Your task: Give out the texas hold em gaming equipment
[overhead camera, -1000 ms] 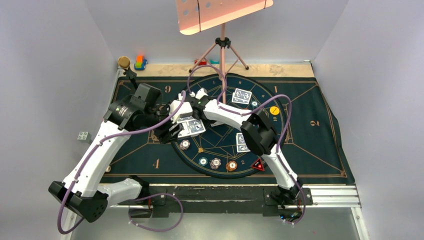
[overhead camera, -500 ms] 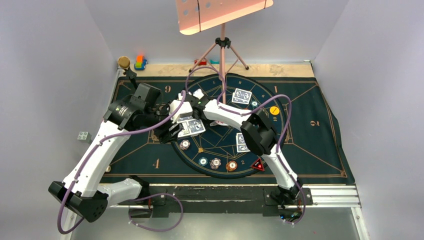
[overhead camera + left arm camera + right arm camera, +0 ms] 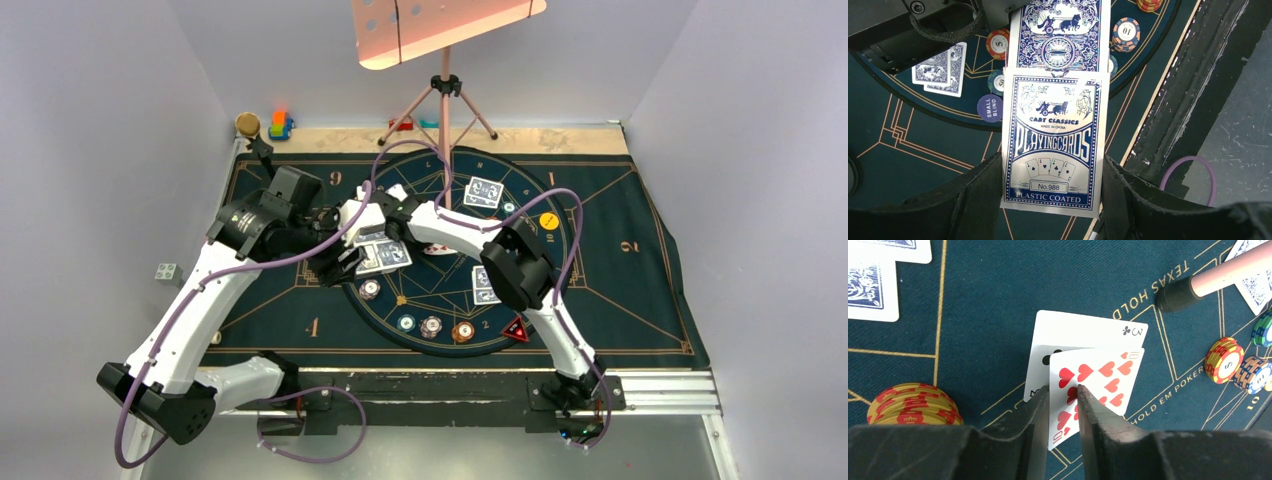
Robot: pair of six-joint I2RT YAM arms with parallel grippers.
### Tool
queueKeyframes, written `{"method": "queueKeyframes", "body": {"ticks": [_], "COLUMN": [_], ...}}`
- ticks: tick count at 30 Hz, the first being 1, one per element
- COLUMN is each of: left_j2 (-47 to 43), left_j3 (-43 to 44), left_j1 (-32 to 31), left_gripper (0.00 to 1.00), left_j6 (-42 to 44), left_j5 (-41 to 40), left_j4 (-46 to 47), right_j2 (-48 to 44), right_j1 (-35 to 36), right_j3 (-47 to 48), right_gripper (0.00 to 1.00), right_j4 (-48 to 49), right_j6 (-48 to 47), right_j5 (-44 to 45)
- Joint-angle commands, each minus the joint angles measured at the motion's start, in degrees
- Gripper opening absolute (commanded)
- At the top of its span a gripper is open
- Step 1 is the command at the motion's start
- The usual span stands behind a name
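My left gripper [image 3: 1053, 162] is shut on a blue playing-card box [image 3: 1053, 140], and a blue-backed card [image 3: 1060, 35] sticks out of its far end; in the top view it hangs left of the mat's centre [image 3: 380, 255]. My right gripper [image 3: 1063, 388] has its fingers a narrow gap apart. A face-up ten of hearts [image 3: 1098, 375] lies tilted in that gap, over a three of clubs [image 3: 1073, 330] on the mat. Pairs of blue-backed cards [image 3: 485, 190] [image 3: 485, 285], striped chips [image 3: 430, 325], a yellow disc [image 3: 548, 220], a dark-blue disc [image 3: 990, 107] and the red-black triangle [image 3: 517, 330] lie around.
A pink tripod stand [image 3: 445, 100] rises at the back, with one foot [image 3: 1175, 295] on the mat just beyond the face-up cards. A yellow-red chip stack [image 3: 913, 405] sits left of my right fingers. Toy blocks [image 3: 280, 125] stand at the back left corner of the dark mat [image 3: 620, 290].
A white card has come into view under my right forearm and shifted slightly right, now showing red. My right wrist has drawn back a little from the box. The left arm has not moved.
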Motion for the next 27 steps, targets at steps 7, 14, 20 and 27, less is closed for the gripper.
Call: {"method": "queueKeyframes", "body": {"ticks": [7, 14, 20, 27], "left_j2": [-0.65, -0.79, -0.66, -0.90], "left_j3": [2.28, 2.53, 2.23, 0.88], "left_j1": [0.33, 0.33, 0.36, 0.42], "left_gripper": [0.00, 0.00, 0.00, 0.00], "left_j6": [0.00, 0.04, -0.09, -0.30], "left_j5": [1.34, 1.15, 1.96, 3.41], "left_j4": [3.55, 3.50, 3.66, 5.28], "right_j2": [-4.24, -7.27, -18.07, -31.16], "right_j1": [-1.24, -2.64, -7.91, -13.06], "right_j3": [-0.39, 0.94, 0.28, -5.14], "right_gripper": [0.46, 0.67, 0.67, 0.73], "right_j4": [4.64, 2.78, 2.67, 5.05], "right_j6": [0.10, 1.10, 1.99, 3.71], "right_j5": [-9.55, -11.81, -17.05, -23.95]}}
